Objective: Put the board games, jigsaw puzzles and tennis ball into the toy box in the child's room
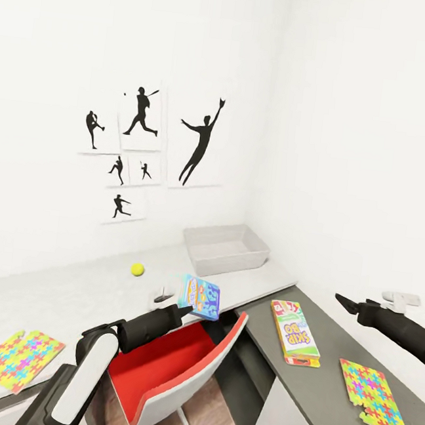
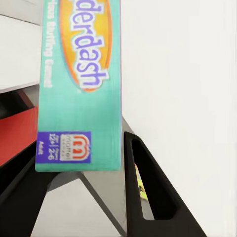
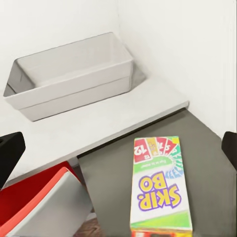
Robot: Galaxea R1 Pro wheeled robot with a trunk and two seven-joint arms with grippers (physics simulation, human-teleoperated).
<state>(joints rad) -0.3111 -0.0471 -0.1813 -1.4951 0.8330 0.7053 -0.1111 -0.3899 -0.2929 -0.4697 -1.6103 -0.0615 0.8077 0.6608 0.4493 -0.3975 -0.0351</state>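
Note:
My left gripper (image 1: 183,309) is shut on a small blue board game box (image 1: 201,295), held in the air above the red chair, short of the toy box (image 1: 225,248). In the left wrist view the box's teal side (image 2: 79,98) stands between the black fingers (image 2: 148,197). The light-grey toy box (image 3: 69,74) sits at the table's back corner with nothing showing inside. The tennis ball (image 1: 137,269) lies on the light-grey top. The Skip-Bo box (image 1: 294,332) (image 3: 160,185) lies on the dark-grey section. Two jigsaw puzzles (image 1: 19,359) (image 1: 374,396) lie flat. My right gripper (image 1: 344,301) (image 3: 118,150) hovers open above the dark section.
A red-seated chair (image 1: 168,366) with a grey back stands in the table's inner corner, under my left arm. White walls close the table (image 1: 84,293) in behind and to the right. A small white part of my right gripper shows against the right wall.

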